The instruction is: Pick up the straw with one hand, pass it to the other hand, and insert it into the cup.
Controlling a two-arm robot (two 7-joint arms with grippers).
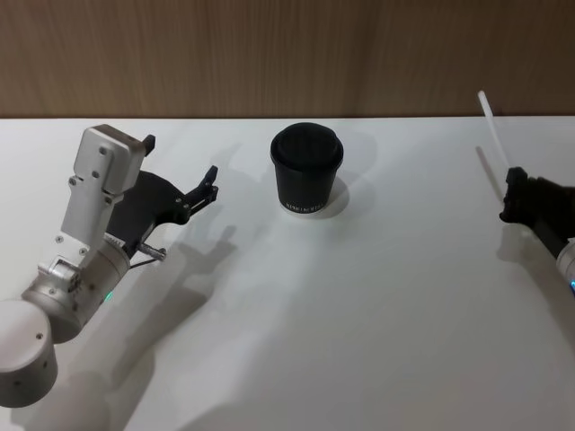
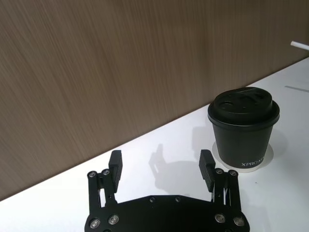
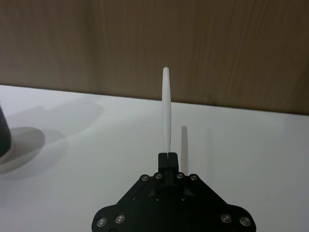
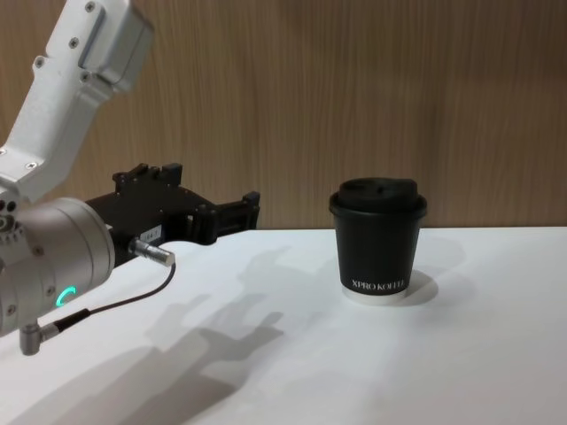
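Note:
The black lidded cup (image 1: 306, 169) (image 4: 379, 239) (image 2: 244, 128) stands upright at the back middle of the white table. At the right edge of the head view, my right gripper (image 1: 512, 177) (image 3: 167, 156) is shut on the lower end of the white straw (image 1: 490, 126) (image 3: 167, 111). The straw rises steeply from the fingers, well to the right of the cup. My left gripper (image 1: 180, 160) (image 2: 161, 162) (image 4: 213, 188) hovers left of the cup and points toward it. It is open, with nothing between its fingers. The straw's tip (image 2: 299, 45) shows far beyond the cup.
A brown wood-panel wall (image 1: 287, 54) closes off the back of the white table (image 1: 359, 314). A thin grey cable with a metal plug (image 4: 152, 252) hangs off my left wrist. Bare tabletop lies between the cup and each gripper.

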